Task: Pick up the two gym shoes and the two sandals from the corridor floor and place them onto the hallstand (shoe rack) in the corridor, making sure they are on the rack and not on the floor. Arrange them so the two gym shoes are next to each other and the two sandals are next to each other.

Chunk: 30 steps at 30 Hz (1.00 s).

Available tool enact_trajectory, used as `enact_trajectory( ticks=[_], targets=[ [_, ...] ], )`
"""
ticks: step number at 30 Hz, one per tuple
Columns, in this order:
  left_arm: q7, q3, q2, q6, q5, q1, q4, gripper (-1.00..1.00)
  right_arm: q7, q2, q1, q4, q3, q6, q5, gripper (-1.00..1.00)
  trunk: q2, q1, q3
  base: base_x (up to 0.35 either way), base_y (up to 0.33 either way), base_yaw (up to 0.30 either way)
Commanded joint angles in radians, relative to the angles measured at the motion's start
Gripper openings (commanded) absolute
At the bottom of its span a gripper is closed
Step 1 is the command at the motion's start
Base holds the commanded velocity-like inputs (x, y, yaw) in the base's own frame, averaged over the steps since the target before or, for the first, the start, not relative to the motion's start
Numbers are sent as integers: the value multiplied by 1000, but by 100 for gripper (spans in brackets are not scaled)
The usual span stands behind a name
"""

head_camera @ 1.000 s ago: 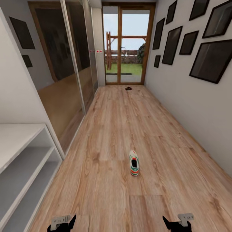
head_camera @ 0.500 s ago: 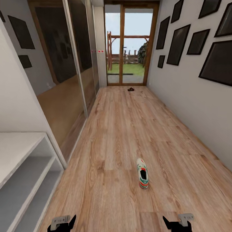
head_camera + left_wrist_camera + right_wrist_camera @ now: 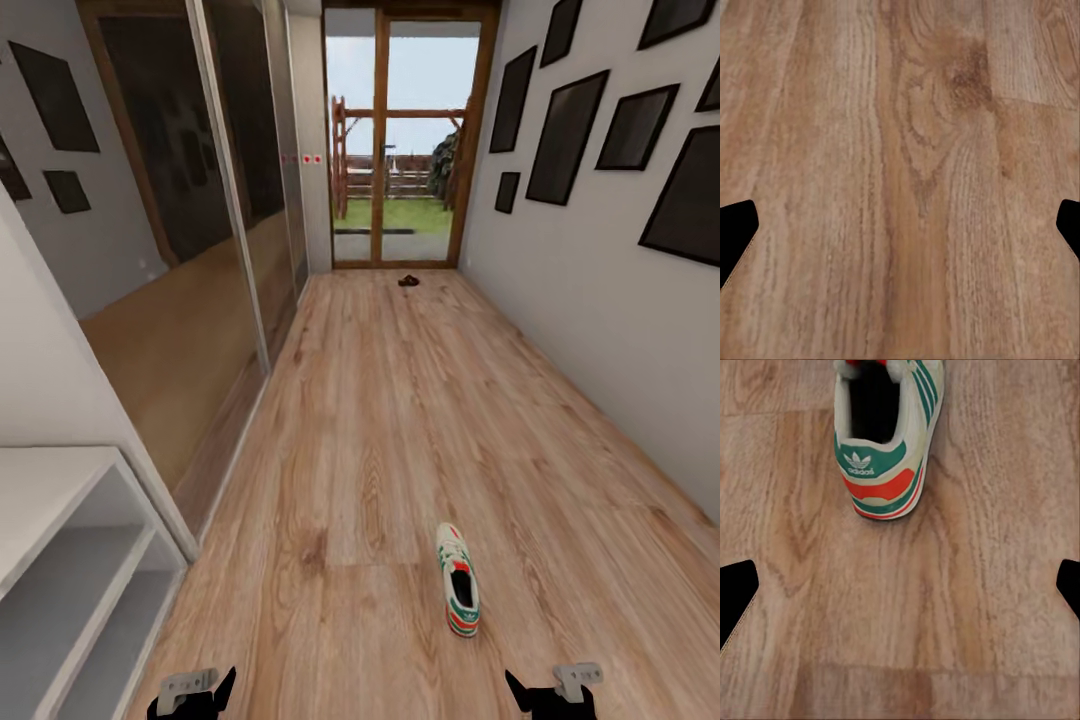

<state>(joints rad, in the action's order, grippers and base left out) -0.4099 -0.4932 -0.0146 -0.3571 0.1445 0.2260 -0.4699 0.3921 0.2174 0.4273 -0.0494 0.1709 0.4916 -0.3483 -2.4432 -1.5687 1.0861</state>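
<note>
**Closer to the trainer, both claws empty**

Compared with one second ago, my whole head picture has shifted, so the camera has travelled forward. The gym shoe [image 3: 458,580] now sits lower and more to the right, at about 5 o'clock from the picture centre, standing on the corridor floor [image 3: 380,420] with its heel toward me. The hallstand [image 3: 70,560] is at 8 o'clock and shows less of its bench top than before. A small dark thing, perhaps a sandal [image 3: 407,281], lies far away at 1 o'clock near the glass door [image 3: 400,140]; I cannot tell more.

The left gripper [image 3: 900,225] is spread wide, holding nothing, over bare planks. The right gripper [image 3: 900,585] is also spread wide and touches nothing.

The right wrist view shows the heel's green patch and red-orange band, which are too small to read from the head view.
</note>
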Motion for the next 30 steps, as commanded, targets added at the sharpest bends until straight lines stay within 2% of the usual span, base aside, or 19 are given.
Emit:
enact_trajectory(
  ticks=[1, 7, 14, 23, 30],
  targets=[
    [-6, -8, 1, -5, 10, 1, 1, 100, 5, 0, 1, 1, 7, 2, -11, 100, 0, 0, 1, 338, 3, -87],
    [-6, -8, 1, -5, 10, 1, 1, 100, 5, 0, 1, 2, 7, 2, -11, 100, 0, 0, -3, 269, 1, -191],
    [-6, -8, 1, -5, 9, 1, 1, 100, 5, 0, 1, 2, 7, 2, -11, 100, 0, 0, -5, 53, 0, -83],
    [-7, -8, 0, -5, 9, 1, 1, 100, 4, 3, 1, 0, 7, 2, -10, 100, 0, 0, -6, -9, 6, -4],
    [-7, -7, -1, -5, 8, 1, 0, 100, 4, 2, 1, 0, 7, 2, -11, 100, 0, 0, -6, -211, 136, 0]
  ],
)
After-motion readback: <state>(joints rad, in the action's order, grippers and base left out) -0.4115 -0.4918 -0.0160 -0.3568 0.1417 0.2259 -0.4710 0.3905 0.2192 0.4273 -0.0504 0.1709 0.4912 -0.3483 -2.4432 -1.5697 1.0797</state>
